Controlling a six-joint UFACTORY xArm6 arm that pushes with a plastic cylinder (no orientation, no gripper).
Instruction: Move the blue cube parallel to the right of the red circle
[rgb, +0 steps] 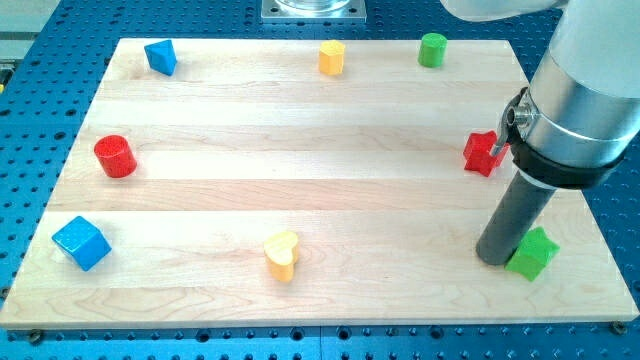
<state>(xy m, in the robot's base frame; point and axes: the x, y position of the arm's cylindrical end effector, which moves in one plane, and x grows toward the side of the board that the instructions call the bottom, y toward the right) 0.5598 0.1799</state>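
blue cube (80, 243): sits at the view's bottom-left corner of the wooden board (300, 150), well below the red circle and a touch to its left; not beside it, so no part of the task reads as done.
red circle (115, 156): upright red cylinder near the board's left edge, mid-height; nothing touching it, and the stretch to its right is bare wood.
my tip (495, 260): lower end of the dark rod, down at the view's bottom-right, touching or just beside the green block (532, 253); cannot tell which. well apart from the blue cube, w/ nearly the whole board between them.
jaws: none on this rig, just a plain rod, so nothing is released, clenched or grasped.
progress: looks like the very start, by my read. cube unmoved toward target, tip on the far side of the board.
left to do: judging from the layout, tip needs to cross to the left, get below and left of the cube, then push it up and right till it's level w/ the red circle and on its right.
other blocks: 2nd blue block (160, 56) at top left; yellow block (331, 57) and green cylinder (432, 49) along the top; red block (484, 153) at right, partly behind the arm; yellow heart (282, 254) bottom centre.
hazard: yellow heart lies near a straight crossing line, imo.
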